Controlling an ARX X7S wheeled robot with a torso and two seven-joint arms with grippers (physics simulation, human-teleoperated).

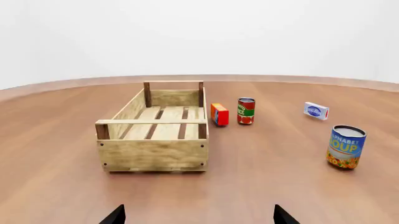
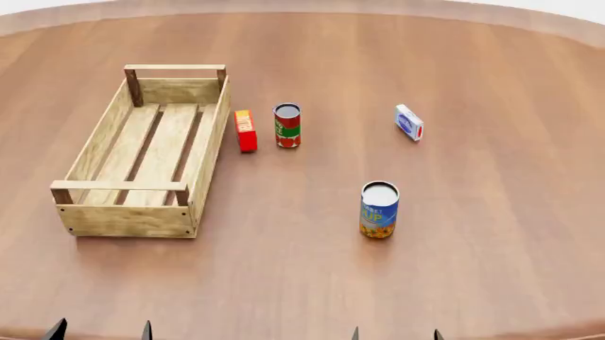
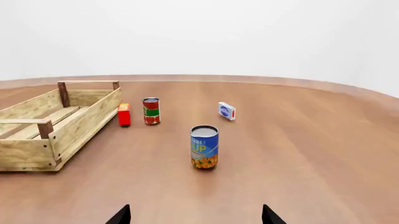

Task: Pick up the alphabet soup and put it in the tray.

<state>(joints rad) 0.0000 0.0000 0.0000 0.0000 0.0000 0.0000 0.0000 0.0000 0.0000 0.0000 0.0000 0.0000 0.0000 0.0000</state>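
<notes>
The alphabet soup can (image 2: 379, 210), blue label with a yellow-orange picture and pale lid, stands upright on the wooden table right of centre; it also shows in the right wrist view (image 3: 204, 147) and the left wrist view (image 1: 346, 146). The tray (image 2: 142, 152), a light-wood slatted crate, sits at the left and holds nothing; it shows in the left wrist view (image 1: 153, 126) and the right wrist view (image 3: 53, 123). My left gripper (image 2: 101, 331) is open and empty at the near edge, in front of the tray. My right gripper (image 2: 395, 334) is open and empty, near the table's front, well short of the can.
A red-and-green can (image 2: 287, 125) and a small red-orange box (image 2: 246, 130) stand just right of the tray's far end. A small blue-and-white box (image 2: 409, 122) lies farther right at the back. The table's curved far edge (image 2: 472, 8) runs behind them.
</notes>
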